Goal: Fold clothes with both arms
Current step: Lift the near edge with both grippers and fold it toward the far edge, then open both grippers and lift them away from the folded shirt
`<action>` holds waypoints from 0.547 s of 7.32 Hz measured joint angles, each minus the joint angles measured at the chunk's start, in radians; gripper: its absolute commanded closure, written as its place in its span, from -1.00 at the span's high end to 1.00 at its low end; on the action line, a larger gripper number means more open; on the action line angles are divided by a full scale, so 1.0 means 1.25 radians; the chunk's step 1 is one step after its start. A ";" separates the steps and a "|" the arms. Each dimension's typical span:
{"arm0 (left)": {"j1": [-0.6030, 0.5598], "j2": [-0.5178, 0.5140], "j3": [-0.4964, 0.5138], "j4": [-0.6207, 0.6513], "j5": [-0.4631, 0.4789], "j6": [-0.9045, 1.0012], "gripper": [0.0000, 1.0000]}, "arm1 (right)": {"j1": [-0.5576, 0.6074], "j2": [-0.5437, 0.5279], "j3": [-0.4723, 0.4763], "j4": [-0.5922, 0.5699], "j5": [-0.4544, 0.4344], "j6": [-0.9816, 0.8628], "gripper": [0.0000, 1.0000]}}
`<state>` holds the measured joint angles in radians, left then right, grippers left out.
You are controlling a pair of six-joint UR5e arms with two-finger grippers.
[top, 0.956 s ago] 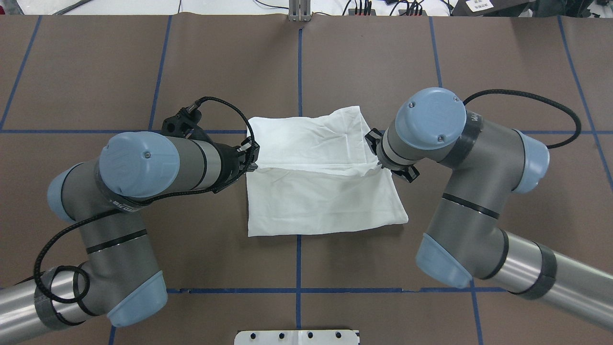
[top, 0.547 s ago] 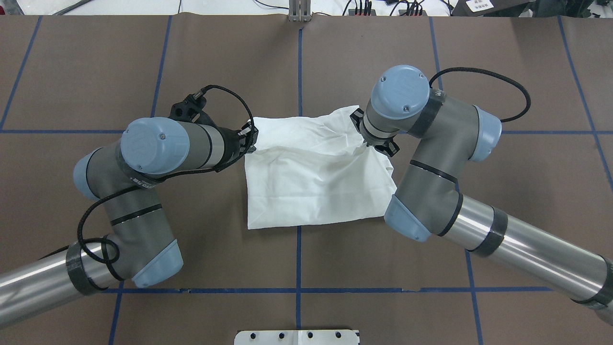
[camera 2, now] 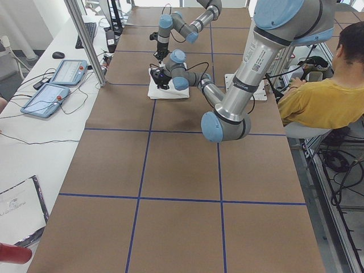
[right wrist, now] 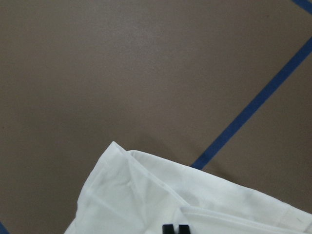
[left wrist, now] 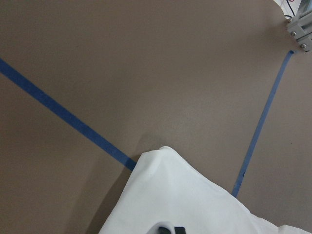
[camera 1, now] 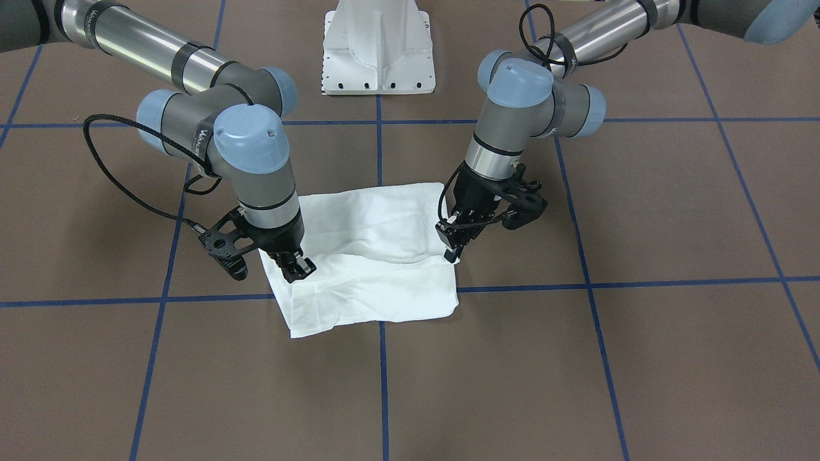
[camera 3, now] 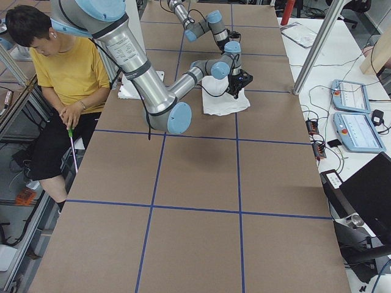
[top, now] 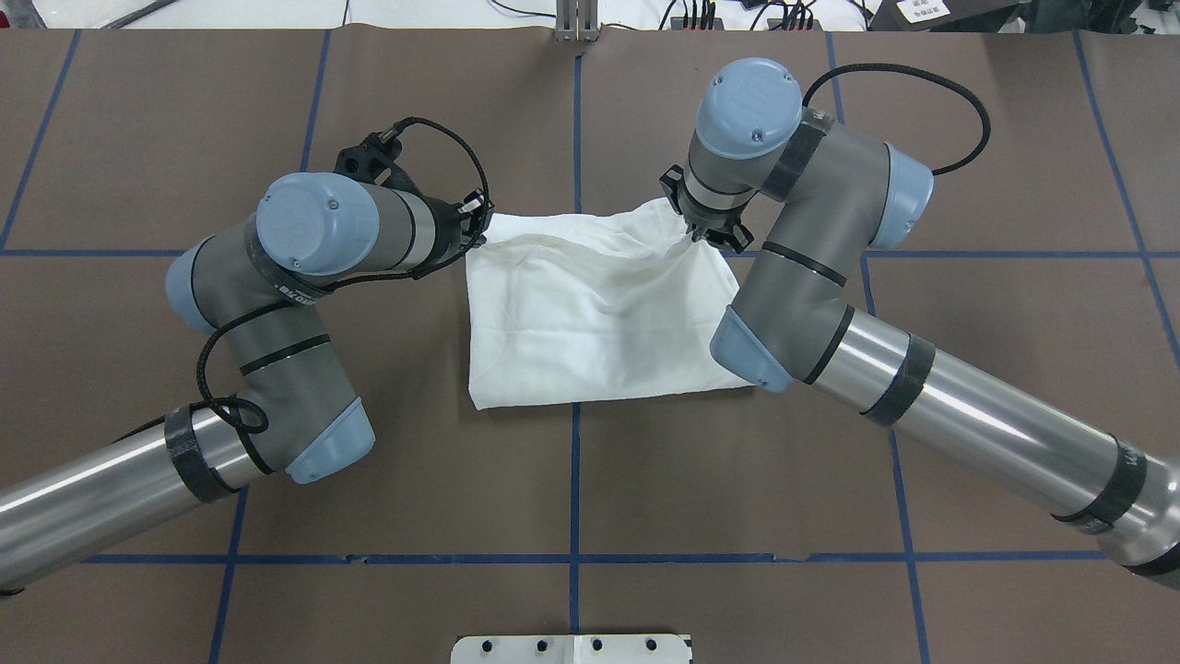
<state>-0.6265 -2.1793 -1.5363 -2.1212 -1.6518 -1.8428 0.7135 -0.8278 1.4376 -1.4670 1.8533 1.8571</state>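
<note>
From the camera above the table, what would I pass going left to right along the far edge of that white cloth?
In order: left arm → left hand, pinching the cloth short of one far corner → white shirt → right hand, pinching the cloth short of the other far corner → right arm.

One white T-shirt [top: 590, 323] on one brown bench [top: 184, 138]. Two grey arms: left arm [top: 313, 226], right arm [top: 802, 212]. Two black grippers: left gripper [camera 1: 452, 251], right gripper [camera 1: 298, 270]. One white pedestal base [camera 1: 378, 48]. One seated person in yellow [camera 3: 61, 67]. Two tablets: far tablet [camera 3: 347, 96], near tablet [camera 3: 360, 131].
</note>
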 measured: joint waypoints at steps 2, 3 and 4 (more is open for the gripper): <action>-0.026 -0.008 0.013 -0.007 -0.030 0.026 -1.00 | 0.026 0.025 -0.024 0.000 0.038 -0.025 -1.00; -0.033 -0.009 0.024 -0.011 -0.039 0.039 -0.73 | 0.034 0.031 -0.045 0.010 0.050 -0.037 -0.34; -0.035 -0.010 0.046 -0.027 -0.042 0.046 -0.32 | 0.037 0.036 -0.081 0.040 0.056 -0.042 0.99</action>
<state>-0.6704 -2.1919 -1.4785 -2.1554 -1.7046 -1.7850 0.7595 -0.7831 1.3361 -1.4165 1.9227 1.8048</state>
